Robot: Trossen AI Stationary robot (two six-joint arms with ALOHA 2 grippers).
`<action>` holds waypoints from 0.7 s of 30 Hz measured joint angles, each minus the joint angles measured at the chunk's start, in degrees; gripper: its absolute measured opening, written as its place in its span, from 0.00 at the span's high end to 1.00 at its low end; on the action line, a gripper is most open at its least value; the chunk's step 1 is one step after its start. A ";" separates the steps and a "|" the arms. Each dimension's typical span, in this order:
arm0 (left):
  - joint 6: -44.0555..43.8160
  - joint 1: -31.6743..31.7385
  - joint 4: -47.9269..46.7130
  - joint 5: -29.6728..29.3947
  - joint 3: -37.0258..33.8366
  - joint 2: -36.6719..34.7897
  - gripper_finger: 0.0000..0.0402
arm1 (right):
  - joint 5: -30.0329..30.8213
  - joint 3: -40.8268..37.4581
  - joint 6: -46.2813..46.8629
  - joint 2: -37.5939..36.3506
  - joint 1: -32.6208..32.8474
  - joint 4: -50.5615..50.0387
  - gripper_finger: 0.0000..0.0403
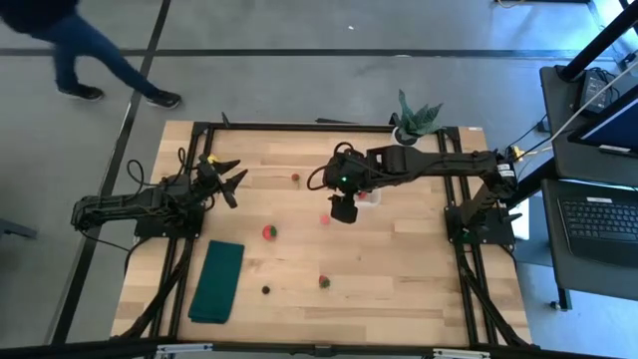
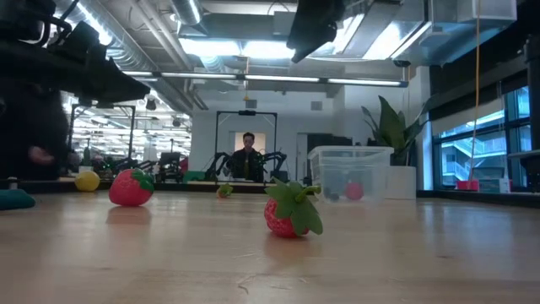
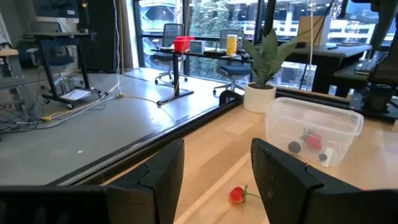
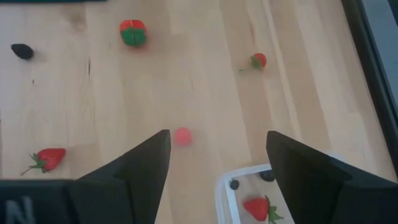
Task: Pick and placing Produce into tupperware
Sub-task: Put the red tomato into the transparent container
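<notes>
The clear tupperware [image 4: 231, 175] stands on the table under my right arm and holds a strawberry [image 4: 256, 208] and two dark berries [image 4: 267, 176]. It also shows in the left wrist view, tupperware [image 3: 314, 127]. My right gripper [image 4: 217, 162] hovers open above the table, over the tub's edge and a pink piece [image 4: 182, 136]. Loose on the wood lie strawberries [image 1: 268, 231] [image 1: 324, 281], a small red piece [image 1: 296, 178] and a dark berry [image 1: 266, 290]. A yellow piece [image 2: 87, 180] lies far left. My left gripper [image 1: 224, 179] waits open at the table's left.
A dark green folded cloth [image 1: 219, 281] lies near the left front of the table. A potted plant [image 1: 414, 118] stands at the far edge behind the tub. A person walks on the floor beyond the far left corner. Bare wood lies along the near and right sides.
</notes>
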 joint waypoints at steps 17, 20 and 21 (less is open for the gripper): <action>-2.60 0.00 3.18 27.61 0.07 -0.02 0.19 | 7.28 -1.93 0.57 0.00 3.71 -3.49 0.34; -4.53 0.00 3.12 27.78 0.07 -0.02 0.13 | 10.15 -5.73 2.69 -0.03 4.52 -3.12 0.34; -5.32 0.00 3.07 27.78 0.07 0.00 0.12 | 10.64 -7.37 3.59 -0.13 4.77 -2.57 0.34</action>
